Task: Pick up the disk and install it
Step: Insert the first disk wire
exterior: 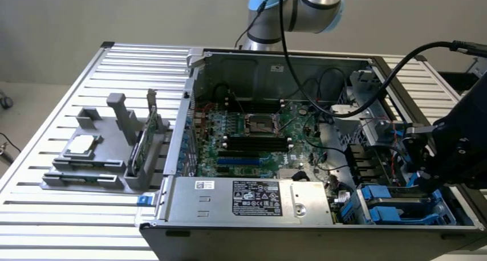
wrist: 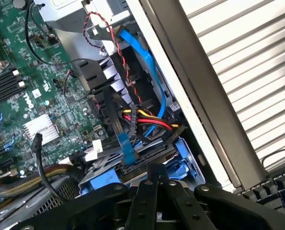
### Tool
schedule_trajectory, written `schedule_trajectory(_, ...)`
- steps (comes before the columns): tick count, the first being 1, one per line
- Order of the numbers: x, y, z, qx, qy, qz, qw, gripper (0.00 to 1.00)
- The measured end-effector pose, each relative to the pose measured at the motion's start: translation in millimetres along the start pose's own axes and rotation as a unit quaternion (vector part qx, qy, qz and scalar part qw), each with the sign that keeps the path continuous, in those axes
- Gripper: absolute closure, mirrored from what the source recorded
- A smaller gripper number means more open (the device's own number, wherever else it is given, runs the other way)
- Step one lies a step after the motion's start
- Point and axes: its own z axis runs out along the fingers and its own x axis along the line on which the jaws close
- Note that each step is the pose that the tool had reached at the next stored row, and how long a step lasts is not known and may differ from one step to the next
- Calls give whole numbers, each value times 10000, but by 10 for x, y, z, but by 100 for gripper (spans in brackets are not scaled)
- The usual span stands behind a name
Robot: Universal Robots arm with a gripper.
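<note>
Exterior view: hovering with pincer (exterior: 420, 165) pressed together and empty, above the case's (exterior: 251, 70) corner bay on the exterior view's right, disk (exterior: 400, 207) lying there in its blue frame. Wrist view: peering down past red, yellow and blue cables (wrist: 149, 120) draped just above the disk. Best, probably, to stay square to the frame and clear of those cables.

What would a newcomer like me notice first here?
An open grey metal computer case lies on its side on the slatted silver table, its green motherboard exposed. At the exterior view's right, the black gripper hangs shut over the blue-framed silver-grey disk in the case's corner bay. A grey fixture holding spare parts sits at the exterior view's left.
</note>
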Motion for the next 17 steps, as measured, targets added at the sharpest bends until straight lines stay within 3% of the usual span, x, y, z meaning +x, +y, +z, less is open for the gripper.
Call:
schedule_trajectory(7,-3,-4,-9,-113,76,68,9999,89)
schedule_trajectory(12,-3,-4,-9,-187,106,217,9995,89)
schedule_trajectory(17,-3,-4,-9,-284,139,438,9985,89)
